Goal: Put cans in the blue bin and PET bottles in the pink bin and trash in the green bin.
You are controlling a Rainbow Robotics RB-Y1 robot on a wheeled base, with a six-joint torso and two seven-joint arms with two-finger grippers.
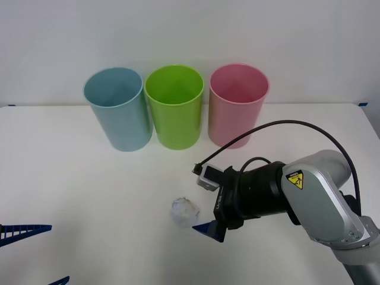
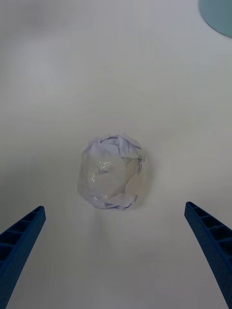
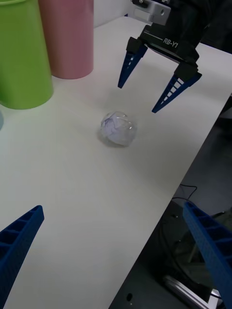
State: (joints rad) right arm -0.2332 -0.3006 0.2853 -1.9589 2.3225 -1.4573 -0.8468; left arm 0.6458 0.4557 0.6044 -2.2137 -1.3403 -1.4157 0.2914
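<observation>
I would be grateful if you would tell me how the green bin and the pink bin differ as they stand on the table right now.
Colour: the green bin is lime green, the pink bin pink. Place: the green bin stands in the middle of the row beside the blue bin; the pink bin stands at the row's right end, nearer the right gripper. Both are upright, open-topped and alike in shape and size.

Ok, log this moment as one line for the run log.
phase: approach | right end effector: open, beside trash, not touching | left end effector: open, parked at table's near left | trash: on table, before green bin
</observation>
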